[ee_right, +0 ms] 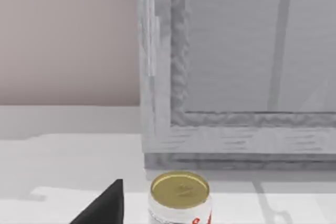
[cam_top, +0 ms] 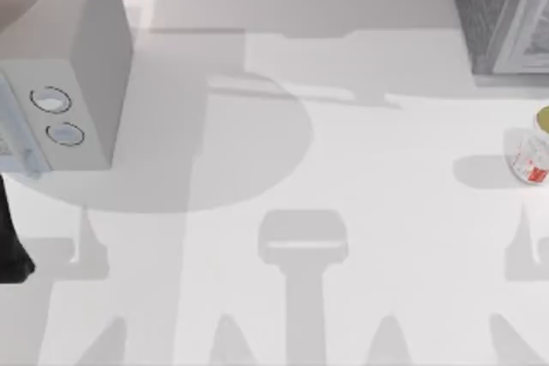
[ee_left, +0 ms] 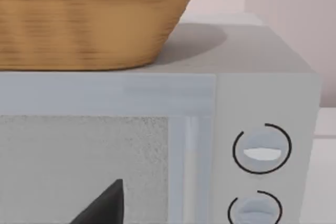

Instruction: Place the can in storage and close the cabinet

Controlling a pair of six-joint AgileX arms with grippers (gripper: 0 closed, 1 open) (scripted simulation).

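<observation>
The can (cam_top: pixel 532 157), small and white with red markings and a yellowish top, stands upright at the table's right edge, in front of the grey cabinet (cam_top: pixel 502 15) at the back right. In the right wrist view the can (ee_right: pixel 180 196) is close below the camera, just before the cabinet (ee_right: pixel 236 77), and a dark part of my right gripper (ee_right: pixel 105 205) shows beside it without touching it. The cabinet door looks closed. My left arm (cam_top: pixel 10 242) is at the table's left edge, and part of my left gripper (ee_left: pixel 105 205) faces the white box appliance.
A white box appliance (cam_top: pixel 81 49) with two round dials fills the back left; its dials (ee_left: pixel 261 149) are near the left wrist camera. A wicker basket (ee_left: pixel 89 19) sits on top of it. The white table (cam_top: pixel 283 169) stretches bare between appliance and can.
</observation>
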